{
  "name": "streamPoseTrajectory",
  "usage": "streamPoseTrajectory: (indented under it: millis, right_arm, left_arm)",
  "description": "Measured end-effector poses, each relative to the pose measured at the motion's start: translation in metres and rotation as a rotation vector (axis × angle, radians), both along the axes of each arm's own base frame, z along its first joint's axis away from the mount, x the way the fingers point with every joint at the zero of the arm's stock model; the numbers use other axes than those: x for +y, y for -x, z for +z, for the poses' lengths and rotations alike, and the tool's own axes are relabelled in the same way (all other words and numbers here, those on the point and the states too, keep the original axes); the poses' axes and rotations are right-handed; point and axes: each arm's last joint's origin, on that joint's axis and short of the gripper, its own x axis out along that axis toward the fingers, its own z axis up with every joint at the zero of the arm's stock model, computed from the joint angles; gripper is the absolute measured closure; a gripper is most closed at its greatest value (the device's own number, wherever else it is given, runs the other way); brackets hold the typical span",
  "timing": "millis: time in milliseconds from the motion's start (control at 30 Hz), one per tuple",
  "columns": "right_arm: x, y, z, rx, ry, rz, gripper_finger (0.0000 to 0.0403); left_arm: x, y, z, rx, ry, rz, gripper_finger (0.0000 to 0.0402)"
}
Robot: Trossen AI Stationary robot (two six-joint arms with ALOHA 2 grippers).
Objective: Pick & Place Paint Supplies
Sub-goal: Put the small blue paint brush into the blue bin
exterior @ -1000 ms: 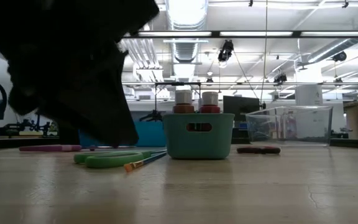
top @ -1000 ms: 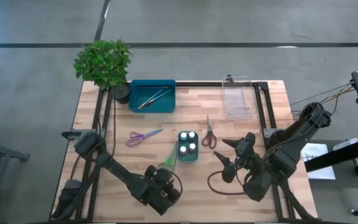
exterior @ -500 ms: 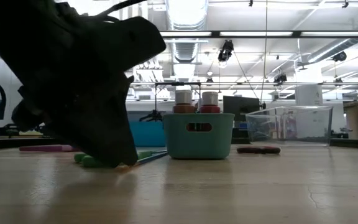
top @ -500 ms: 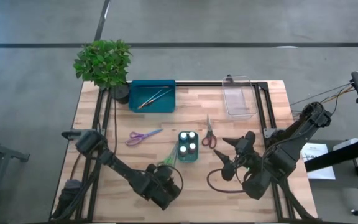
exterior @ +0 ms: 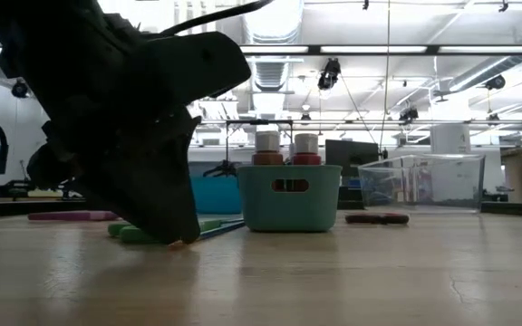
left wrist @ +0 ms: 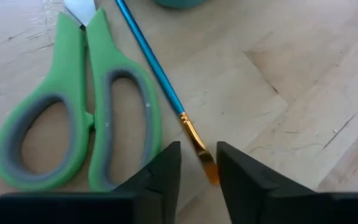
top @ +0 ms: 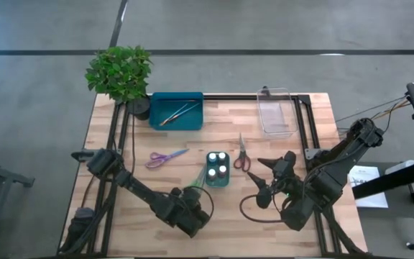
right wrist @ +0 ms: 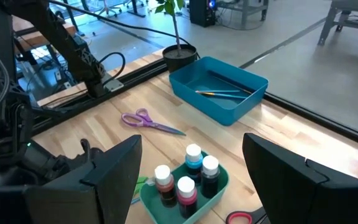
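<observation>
The left pincer [left wrist: 197,163] is narrowing its fingers around the bristle end of the blue brush [left wrist: 160,81] lying on the desk [left wrist: 291,74] beside the green scissors [left wrist: 79,112], not yet gripping, while the right pincer [top: 264,185] is waiting open.

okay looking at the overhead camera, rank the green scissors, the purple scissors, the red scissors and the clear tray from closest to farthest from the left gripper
1. Green scissors: right at the left gripper, beside the pot holder.
2. Purple scissors: mid-table, toward the left side.
3. Red scissors: beyond the pot holder, toward the right.
4. Clear tray: far right corner.
</observation>
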Motion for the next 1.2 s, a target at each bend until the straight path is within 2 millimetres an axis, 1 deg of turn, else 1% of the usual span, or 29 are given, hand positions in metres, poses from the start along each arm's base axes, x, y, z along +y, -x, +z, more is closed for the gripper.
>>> streamPoseTrajectory:
  millis: [67,200,267,400,600,900,1033,1200]
  right_arm:
    - [0.0,0.0,0.0,0.0,0.0,0.0,0.0126]
    - [0.0,0.0,0.0,-0.003,-0.002,-0.002,0.0126]
    - [0.0,0.0,0.0,-0.005,-0.003,-0.002,0.0126]
    - [0.0,0.0,0.0,-0.012,-0.011,-0.005,0.0126]
    - [0.0,0.0,0.0,-0.022,-0.021,-0.01,0.0126]
    - [0.0,-0.001,0.001,-0.04,-0.008,-0.02,0.0126]
    - [0.0,-0.001,0.001,-0.042,-0.009,-0.02,0.0126]
    - [0.0,-0.001,0.001,-0.043,-0.011,-0.02,0.0126]
  left_arm:
    - [0.001,0.001,-0.001,0.004,0.002,0.011,0.0318]
    - [0.002,0.002,-0.003,0.004,0.016,0.041,0.038]
    - [0.002,0.002,-0.002,-0.001,0.025,0.05,0.0391]
    - [0.002,0.002,-0.002,0.004,0.049,0.052,0.0396]
    - [0.001,0.004,0.006,-0.001,0.077,0.064,0.04]
    - [0.003,0.016,0.013,0.048,0.053,0.124,0.0401]
    - [-0.003,0.021,0.014,0.037,0.056,0.133,0.0401]
    - [-0.017,0.031,0.019,0.011,0.086,0.13,0.0401]
